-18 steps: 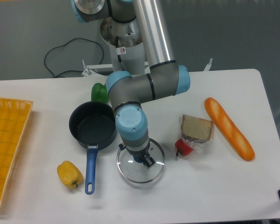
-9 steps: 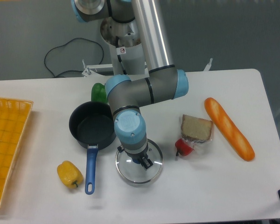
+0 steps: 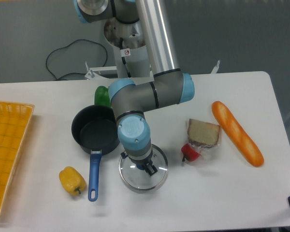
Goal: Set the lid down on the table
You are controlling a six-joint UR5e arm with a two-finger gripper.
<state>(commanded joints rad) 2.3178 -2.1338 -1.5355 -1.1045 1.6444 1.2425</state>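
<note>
Gripper (image 3: 146, 167) pointing straight down over the lid (image 3: 143, 171), wrist housing hiding most of the fingers, so impossible to tell whether spread or pinching the blue knob; only a dark tip beside a bit of blue visible at the lid's centre. Lid lying level, directly beneath the fingers, on or just above the white table (image 3: 222, 193), silver rim showing all round except where the wrist covers its far edge. Just to the left of the fingers, a dark saucepan (image 3: 94, 130) standing open, with its blue handle pointing toward the near edge of the table, close beside the lid's rim but whether touching unclear. Farther left of the fingers, a yellow pepper (image 3: 71, 180), and at the far left edge an orange mesh basket (image 3: 7, 150). Behind the saucepan, a green pepper (image 3: 102, 95) partly hidden by the arm. To the right of the fingers, a small red pepper (image 3: 190, 152) against a wrapped sandwich (image 3: 203, 133), then a long baguette (image 3: 237, 133) lying aslant, well apart from the lid.
</note>
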